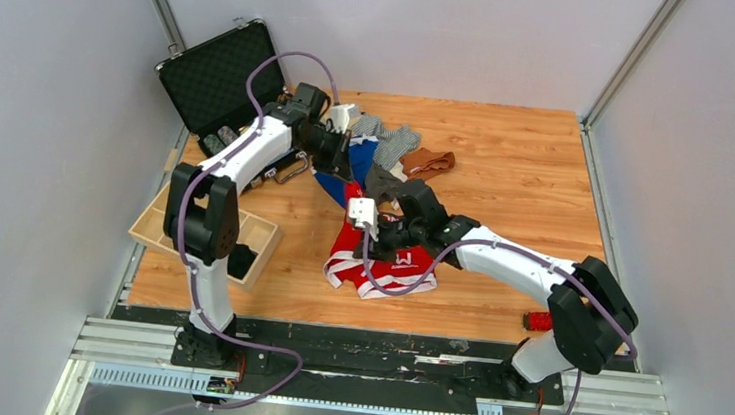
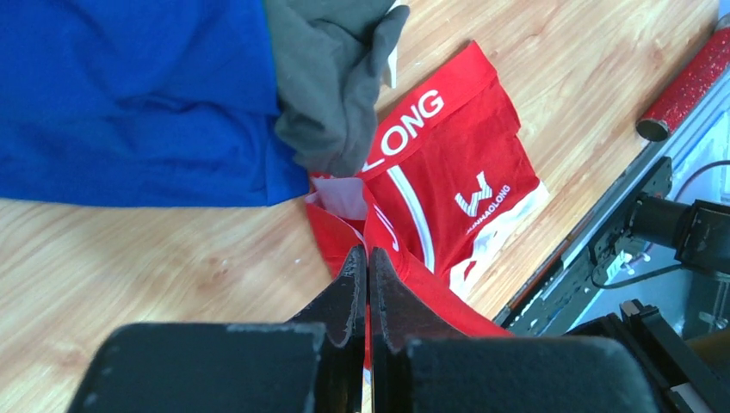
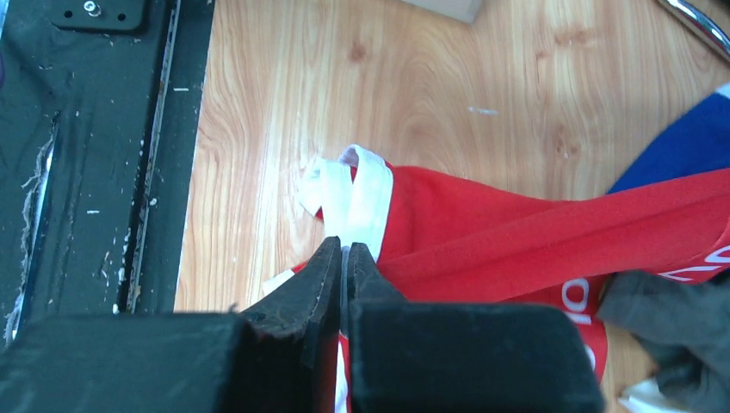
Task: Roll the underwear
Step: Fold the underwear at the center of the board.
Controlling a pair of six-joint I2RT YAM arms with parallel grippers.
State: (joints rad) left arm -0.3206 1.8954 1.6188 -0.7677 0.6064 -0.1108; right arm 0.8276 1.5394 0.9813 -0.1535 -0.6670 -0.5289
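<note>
The red underwear (image 1: 385,266) with white lettering lies mid-table, one edge pulled up toward the back. My left gripper (image 1: 342,172) is shut on a red fold of it (image 2: 368,255); the garment's body (image 2: 448,172) spreads beyond the fingertips. My right gripper (image 1: 381,235) is shut on its white-trimmed edge (image 3: 344,249), with the red cloth (image 3: 516,232) stretched to the right. Blue underwear (image 1: 356,156) (image 2: 129,95) and a dark grey one (image 1: 383,184) (image 2: 336,77) lie just behind. A brown one (image 1: 428,162) and a grey patterned one (image 1: 386,133) lie further back.
An open black case (image 1: 220,69) stands at the back left. A wooden tray (image 1: 205,236) sits at the left edge. A red bristly stick (image 1: 537,321) (image 2: 689,82) lies near the right arm's base. The black rail (image 3: 95,146) runs along the near edge.
</note>
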